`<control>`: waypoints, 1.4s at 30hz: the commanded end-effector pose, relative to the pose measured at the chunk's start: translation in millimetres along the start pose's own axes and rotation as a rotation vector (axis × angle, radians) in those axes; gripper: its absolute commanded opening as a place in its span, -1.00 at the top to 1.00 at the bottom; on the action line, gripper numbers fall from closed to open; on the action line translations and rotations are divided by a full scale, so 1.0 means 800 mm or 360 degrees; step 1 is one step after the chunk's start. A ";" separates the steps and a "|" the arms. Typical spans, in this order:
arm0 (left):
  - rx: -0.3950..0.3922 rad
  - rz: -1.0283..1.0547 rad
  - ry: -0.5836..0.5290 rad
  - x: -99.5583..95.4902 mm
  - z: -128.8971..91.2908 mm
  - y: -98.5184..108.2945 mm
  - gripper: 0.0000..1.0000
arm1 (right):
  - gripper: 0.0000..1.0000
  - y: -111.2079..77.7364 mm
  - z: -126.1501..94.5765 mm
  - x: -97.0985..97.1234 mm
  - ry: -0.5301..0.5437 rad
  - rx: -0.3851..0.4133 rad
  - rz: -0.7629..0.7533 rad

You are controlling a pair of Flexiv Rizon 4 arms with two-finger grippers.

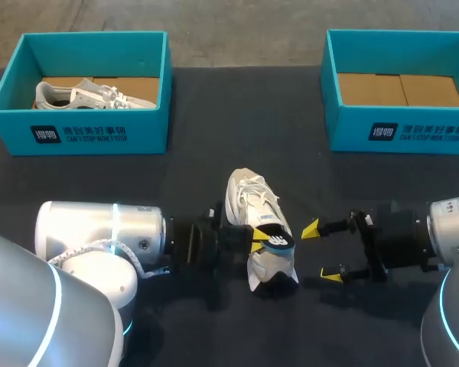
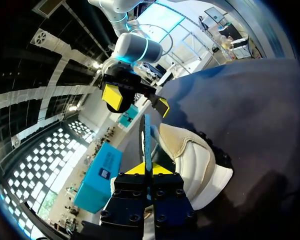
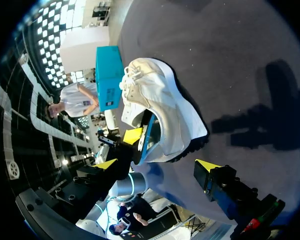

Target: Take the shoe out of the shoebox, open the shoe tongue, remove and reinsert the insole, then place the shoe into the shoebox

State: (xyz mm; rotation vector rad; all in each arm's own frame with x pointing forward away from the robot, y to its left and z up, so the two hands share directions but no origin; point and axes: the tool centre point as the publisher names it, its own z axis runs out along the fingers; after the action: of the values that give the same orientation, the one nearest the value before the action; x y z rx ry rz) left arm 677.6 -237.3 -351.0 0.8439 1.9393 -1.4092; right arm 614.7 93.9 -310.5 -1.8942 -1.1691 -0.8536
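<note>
White shoe [image 1: 252, 206] is out on the counter [image 1: 214, 160], pretty much dead centre, toe toward 12 o'clock. Left claw [image 1: 260, 239] is pinched tight on the blue insole [image 1: 276, 240] at the shoe's opening. Right claw [image 1: 322, 252] sits at 3 o'clock from the heel, spread wide, just beside it. Teal shoebox [image 1: 84, 134] at 10 o'clock has a second sneaker [image 1: 92, 95] in it; the other shoebox [image 1: 402, 134] is at 2 o'clock.
</note>
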 end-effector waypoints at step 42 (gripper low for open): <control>0.0092 -0.0006 0.0035 -0.004 -0.002 -0.034 1.00 | -1.00 -0.001 0.000 0.000 0.0001 -0.0004 0.0000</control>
State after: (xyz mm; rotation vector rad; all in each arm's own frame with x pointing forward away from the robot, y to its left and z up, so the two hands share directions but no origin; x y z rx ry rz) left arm 657.8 -240.7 -332.5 0.8821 1.9140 -1.4783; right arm 614.7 93.9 -310.5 -1.8941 -1.1690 -0.8537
